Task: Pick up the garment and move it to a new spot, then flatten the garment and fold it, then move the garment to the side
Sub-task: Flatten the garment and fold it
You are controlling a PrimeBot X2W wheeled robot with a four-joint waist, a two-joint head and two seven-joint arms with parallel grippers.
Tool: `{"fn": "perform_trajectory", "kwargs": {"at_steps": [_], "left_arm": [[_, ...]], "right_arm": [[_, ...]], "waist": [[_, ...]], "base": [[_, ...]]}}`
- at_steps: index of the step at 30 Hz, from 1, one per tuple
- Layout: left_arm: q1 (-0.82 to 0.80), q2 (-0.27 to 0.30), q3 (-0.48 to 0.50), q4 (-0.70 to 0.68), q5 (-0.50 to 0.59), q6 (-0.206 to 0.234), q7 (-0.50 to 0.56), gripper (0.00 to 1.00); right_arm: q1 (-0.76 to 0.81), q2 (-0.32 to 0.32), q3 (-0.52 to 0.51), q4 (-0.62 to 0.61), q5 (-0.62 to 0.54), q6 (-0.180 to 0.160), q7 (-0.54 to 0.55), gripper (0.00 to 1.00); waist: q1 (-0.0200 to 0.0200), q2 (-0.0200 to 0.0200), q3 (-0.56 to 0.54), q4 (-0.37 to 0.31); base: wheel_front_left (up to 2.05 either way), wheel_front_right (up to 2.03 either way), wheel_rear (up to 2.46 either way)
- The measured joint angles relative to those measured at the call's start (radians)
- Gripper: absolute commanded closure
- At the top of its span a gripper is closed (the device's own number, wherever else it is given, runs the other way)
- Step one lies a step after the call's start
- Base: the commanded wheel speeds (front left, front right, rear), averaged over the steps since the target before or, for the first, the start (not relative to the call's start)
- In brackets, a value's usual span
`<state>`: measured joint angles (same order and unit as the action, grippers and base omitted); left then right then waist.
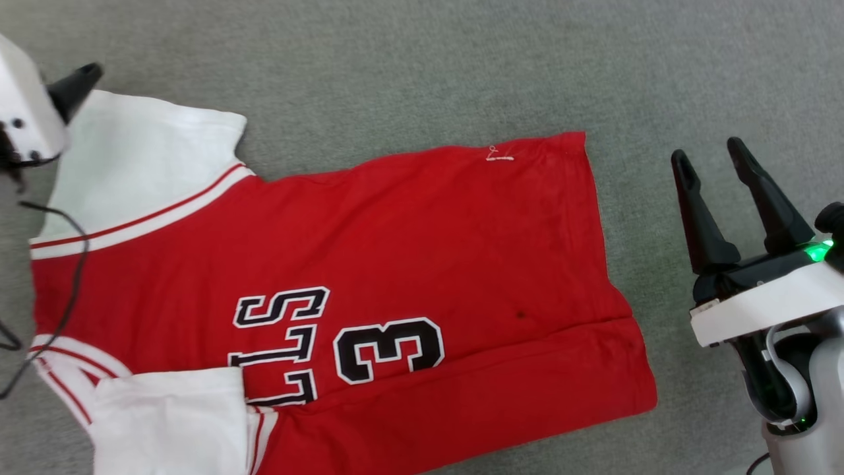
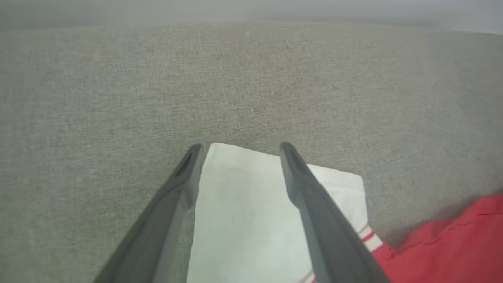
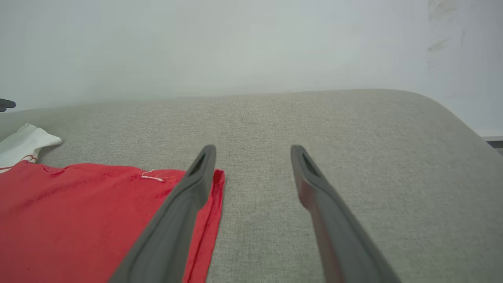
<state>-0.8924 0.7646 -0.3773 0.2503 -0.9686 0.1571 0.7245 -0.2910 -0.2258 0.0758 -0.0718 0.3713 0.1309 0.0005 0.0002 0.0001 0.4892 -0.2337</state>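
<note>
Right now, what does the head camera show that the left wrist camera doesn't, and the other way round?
Head view: the garment spread out, its black number 3, and the open right gripper off to one side, apart from it. Left wrist view: a close look along the open left gripper, fingers apart over a white sleeve. Shared: red cloth, that sleeve, the grey fabric surface.

Right tool [image 1: 709, 150]: two long, dark, tapering fingers [image 1: 699, 218] on a black base, with a glowing green light [image 1: 817, 251] at one side. Below, a white collar [image 1: 768, 307], then a pale grey wrist housing [image 1: 791, 369] with a black core and a second small green glow. Left tool [image 2: 241, 146]: matching dark grey fingers, slotted near the tips. White casing [image 1: 23, 112] with small dark screw holes, and a thin black cable [image 1: 72, 264].
</note>
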Motion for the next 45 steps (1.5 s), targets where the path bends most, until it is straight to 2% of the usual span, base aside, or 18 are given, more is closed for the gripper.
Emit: {"fn": "perform_trajectory", "kwargs": {"at_steps": [5, 10, 11, 13, 20, 26, 29, 33, 42, 43, 44, 45], "left_arm": [[-0.015, 0.056, -0.011, 0.019, -0.028, 0.057, 0.166, 0.00], [-0.014, 0.073, 0.004, 0.019, -0.071, 0.100, 0.238, 0.00], [-0.014, 0.072, 0.012, 0.023, -0.084, 0.112, 0.249, 0.42], [-0.013, 0.072, 0.019, 0.024, -0.100, 0.126, 0.263, 1.00], [0.010, 0.045, 0.024, 0.030, -0.108, 0.133, 0.229, 1.00], [0.010, 0.007, 0.004, 0.025, -0.088, 0.094, 0.181, 1.00], [-0.004, -0.018, -0.007, 0.007, -0.080, 0.070, 0.157, 1.00], [-0.049, -0.030, -0.035, -0.024, -0.045, 0.044, 0.139, 1.00], [-0.080, -0.103, -0.075, -0.030, -0.020, 0.018, 0.095, 1.00], [-0.080, -0.109, -0.078, -0.029, -0.019, 0.016, 0.089, 1.00], [-0.080, -0.113, -0.081, -0.028, -0.018, 0.011, 0.085, 1.00], [-0.080, -0.117, -0.081, -0.026, -0.016, 0.010, 0.078, 1.00]], "right_arm": [[-0.011, 0.003, 0.026, 0.002, 0.025, 0.000, -0.006, 0.00], [-0.025, 0.001, 0.044, 0.024, 0.052, 0.000, -0.004, 0.00], [-0.027, -0.001, 0.047, 0.030, 0.060, 0.000, -0.004, 0.00], [-0.033, -0.008, 0.046, 0.041, 0.077, 0.000, 0.001, 0.00], [-0.073, -0.061, 0.067, 0.083, 0.171, 0.000, 0.101, 0.00], [-0.185, -0.144, 0.115, 0.145, 0.286, 0.000, 0.332, 0.00], [-0.236, -0.164, 0.143, 0.164, 0.350, 0.000, 0.457, 0.00], [-0.299, -0.196, 0.162, 0.202, 0.371, 0.000, 0.585, 0.00], [-0.424, -0.195, 0.204, 0.339, 0.374, 0.000, 0.738, 0.00], [-0.431, -0.198, 0.209, 0.348, 0.379, 0.000, 0.753, 0.54], [-0.439, -0.201, 0.212, 0.356, 0.383, 0.000, 0.769, 0.85], [-0.444, -0.205, 0.216, 0.361, 0.386, 0.000, 0.777, 1.00]], "waist": [[0.0000, 0.0000, 0.053, -0.032], [-0.0002, 0.0000, 0.097, -0.054], [-0.0002, 0.0000, 0.103, -0.058], [-0.0003, 0.0000, 0.110, -0.064], [-0.0002, 0.0000, 0.092, -0.059], [-0.0002, 0.0000, 0.065, -0.017], [-0.0001, -0.0001, 0.055, 0.017], [-0.0002, -0.0001, 0.052, 0.067], [-0.0002, 0.0000, 0.071, 0.156], [-0.0002, 0.0000, 0.072, 0.161], [-0.0003, 0.0000, 0.073, 0.166], [-0.0003, -0.0001, 0.071, 0.169]], "base": [[0.00, 0.00, 0.00], [0.00, 0.00, 0.00], [0.00, 0.00, 0.00], [0.00, 0.00, 0.00], [0.00, 0.00, 0.00], [0.00, 0.00, 0.00], [0.00, 0.00, 0.00], [0.00, 0.00, 0.00], [0.00, 0.00, 0.00], [0.00, 0.00, 0.00], [0.00, 0.00, 0.00], [0.00, 0.00, 0.00]]}}
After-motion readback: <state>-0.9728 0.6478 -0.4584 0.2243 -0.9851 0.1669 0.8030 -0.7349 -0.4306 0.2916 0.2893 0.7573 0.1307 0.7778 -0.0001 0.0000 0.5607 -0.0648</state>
